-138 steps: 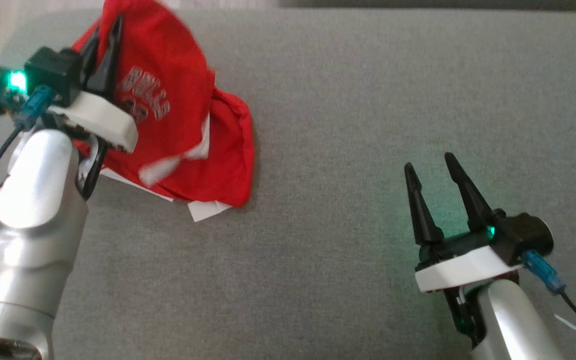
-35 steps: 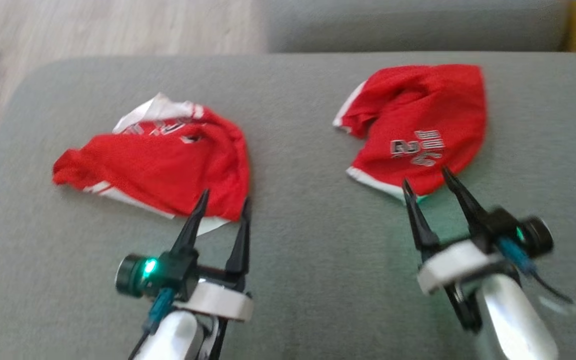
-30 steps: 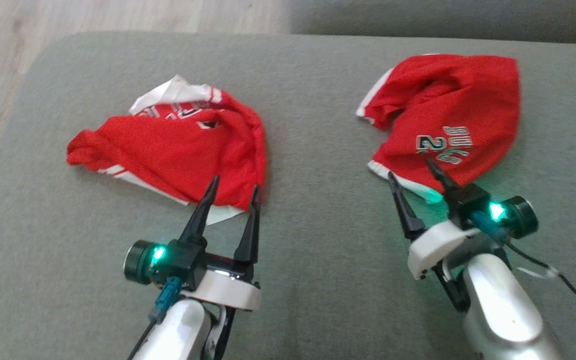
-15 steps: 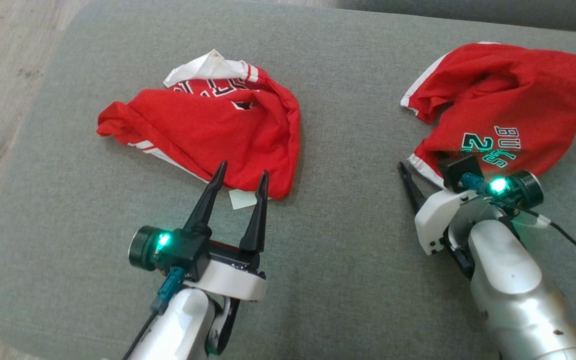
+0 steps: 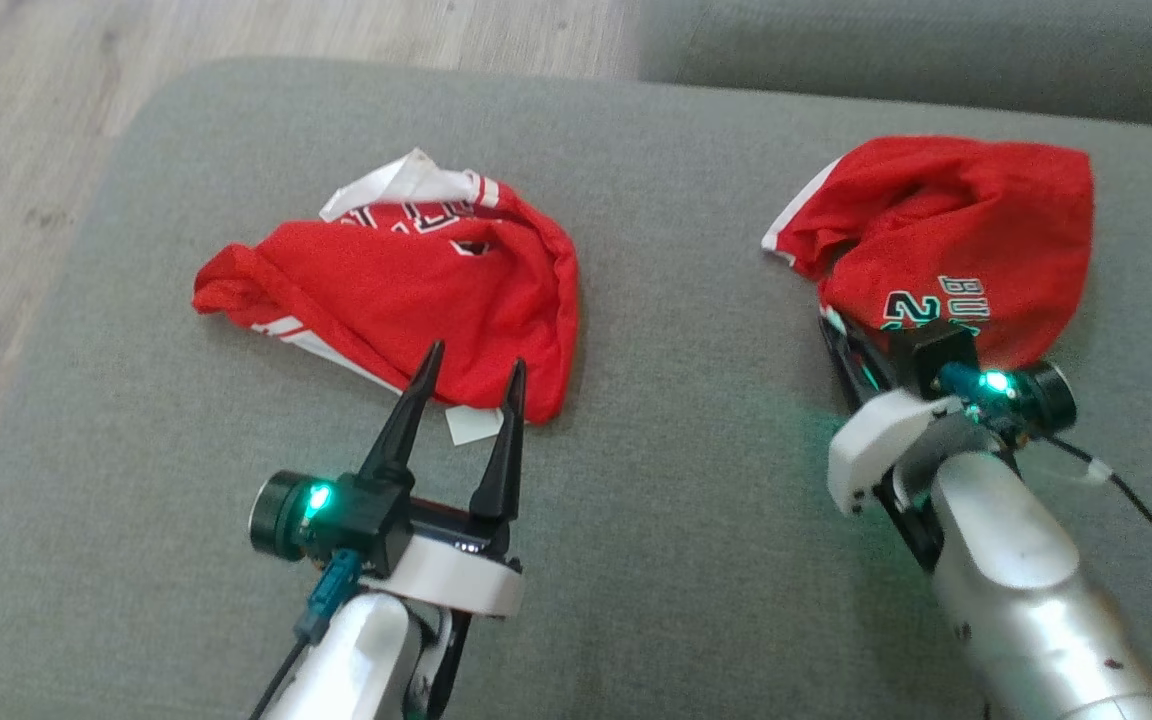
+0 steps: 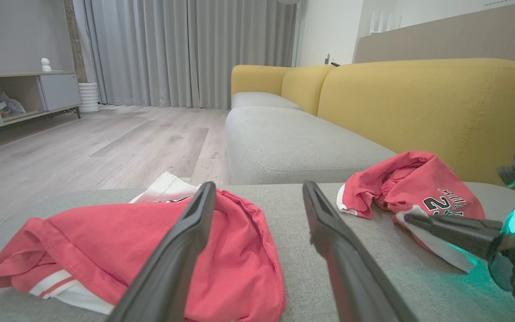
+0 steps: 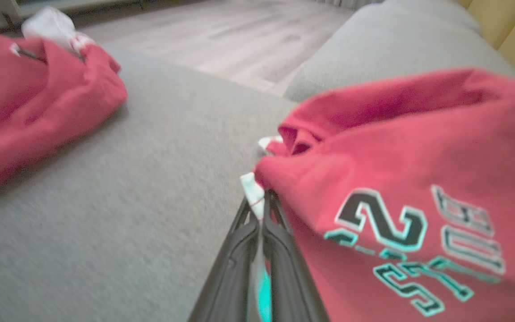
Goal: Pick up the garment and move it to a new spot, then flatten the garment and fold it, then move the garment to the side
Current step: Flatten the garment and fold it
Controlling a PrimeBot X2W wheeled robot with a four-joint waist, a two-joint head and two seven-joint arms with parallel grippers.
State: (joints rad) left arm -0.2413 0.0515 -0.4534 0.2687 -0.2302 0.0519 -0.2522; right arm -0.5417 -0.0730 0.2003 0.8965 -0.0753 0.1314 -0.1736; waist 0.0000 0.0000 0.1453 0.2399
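Observation:
Two crumpled red garments with white trim lie on a grey cushion (image 5: 676,480). The right garment (image 5: 966,220) carries a printed "2" and lettering. My right gripper (image 5: 841,345) is shut on its near white-trimmed hem. In the right wrist view the two fingers (image 7: 244,250) press together with the hem (image 7: 252,190) pinched at their tips, below the garment (image 7: 418,152). The left garment (image 5: 406,290) lies in a heap. My left gripper (image 5: 476,356) stands open at its near edge, holding nothing. In the left wrist view that gripper (image 6: 258,185) frames only part of the left garment (image 6: 105,241).
A white label (image 5: 471,426) lies between my left fingers. Wooden floor (image 5: 26,120) runs past the cushion's left and far edges. A second grey seat (image 6: 284,143) and a yellow sofa back (image 6: 441,107) stand beyond. A cable (image 5: 1146,515) trails from my right wrist.
My right gripper has closed on the right garment's hem, having stood open at it half a second ago. The left gripper stays open. The head camera has shifted.

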